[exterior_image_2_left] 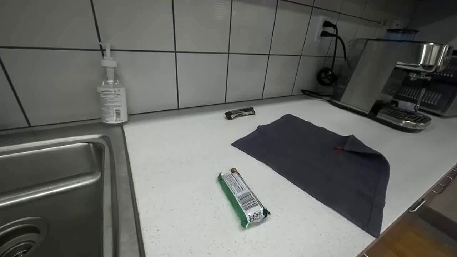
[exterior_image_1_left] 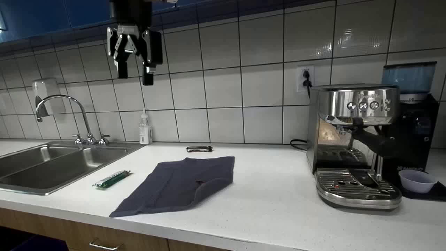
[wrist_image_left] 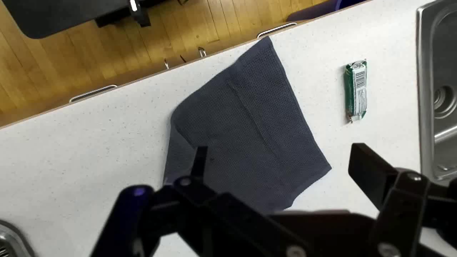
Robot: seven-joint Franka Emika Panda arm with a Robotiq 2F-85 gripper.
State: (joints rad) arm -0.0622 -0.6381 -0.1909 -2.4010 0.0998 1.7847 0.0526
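The black two-fingered gripper [exterior_image_1_left: 135,76] hangs well above the level of the slate-grey woven cloth [wrist_image_left: 246,121], its fingers wide apart and nothing between them. The cloth lies on the white countertop [exterior_image_1_left: 261,195], mostly spread, one side turned over. A green-and-white wrapped bar [exterior_image_2_left: 243,200] and a dark wrapped packet [exterior_image_2_left: 240,113] lie near the cloth; seemingly, no grip is yet made.

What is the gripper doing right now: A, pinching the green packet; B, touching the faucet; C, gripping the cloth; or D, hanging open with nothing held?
D: in an exterior view the gripper hangs above the counter, its fingers spread with nothing between them, while the cloth lies on the counter.
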